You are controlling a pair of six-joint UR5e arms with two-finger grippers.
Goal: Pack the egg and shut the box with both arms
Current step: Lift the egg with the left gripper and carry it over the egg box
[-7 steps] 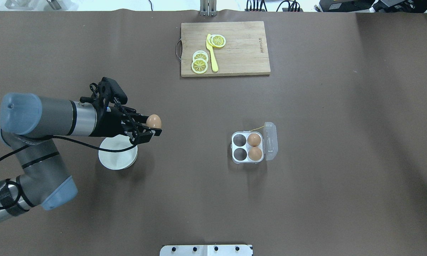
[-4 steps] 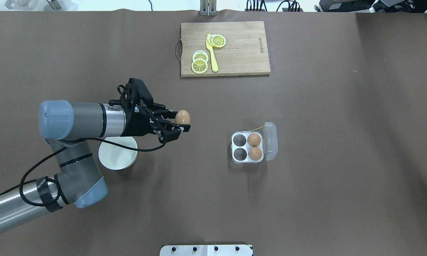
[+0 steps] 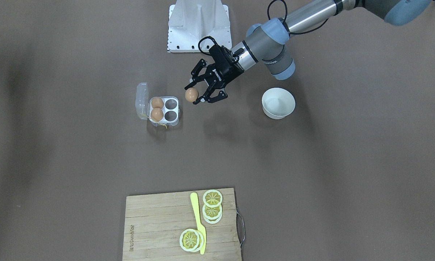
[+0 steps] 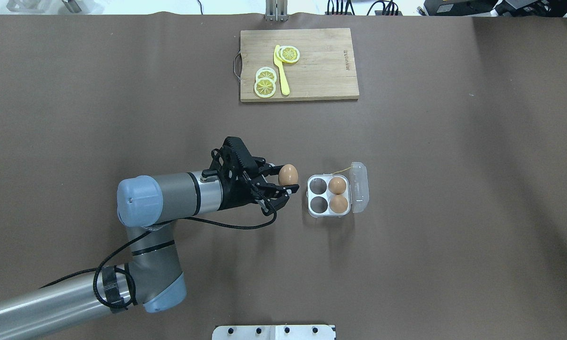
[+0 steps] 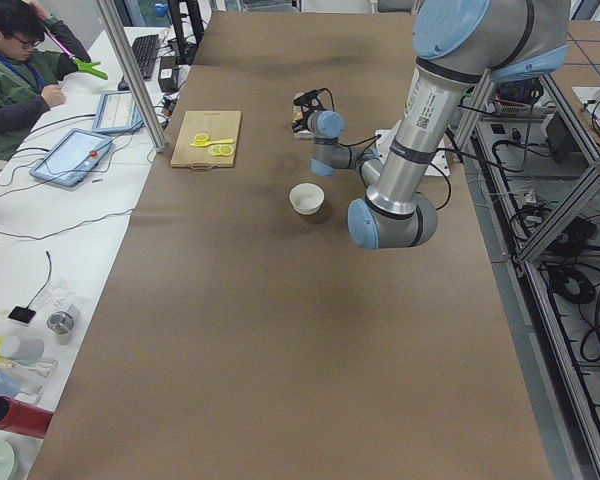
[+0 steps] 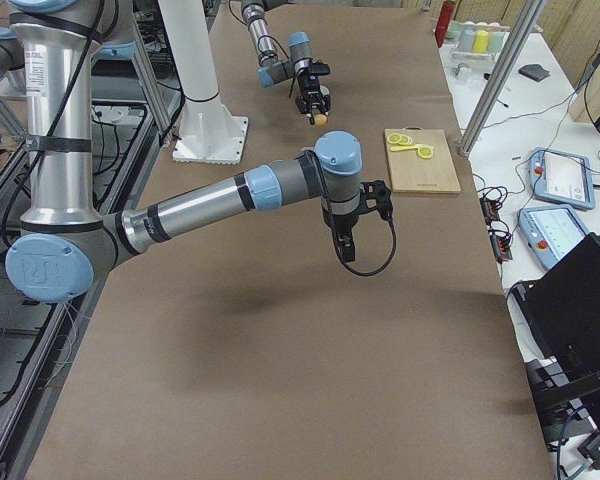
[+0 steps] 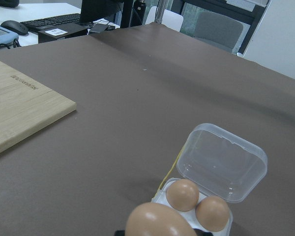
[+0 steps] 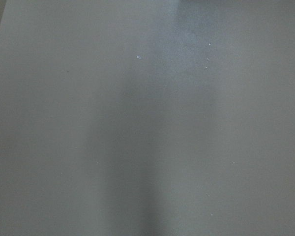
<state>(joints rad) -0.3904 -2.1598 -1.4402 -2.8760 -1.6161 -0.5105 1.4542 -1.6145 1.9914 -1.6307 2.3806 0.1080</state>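
step: egg transport to box, placement pending | left gripper (image 4: 288,178): clamped on egg (image 4: 288,174), aloft just beside box (image 4: 328,195) | right gripper (image 6: 345,240): well apart, open or closed – cannot tell | next: align over free cell (image 4: 318,187), lower, release gently

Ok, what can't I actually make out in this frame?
Right gripper: open or shut unclear; shows only in the exterior right view, small.
Clear-plastic four-cell egg box: empty cells hidden in the left wrist view behind the tan-brown egg in the left gripper.
Right wrist view: bare table only.
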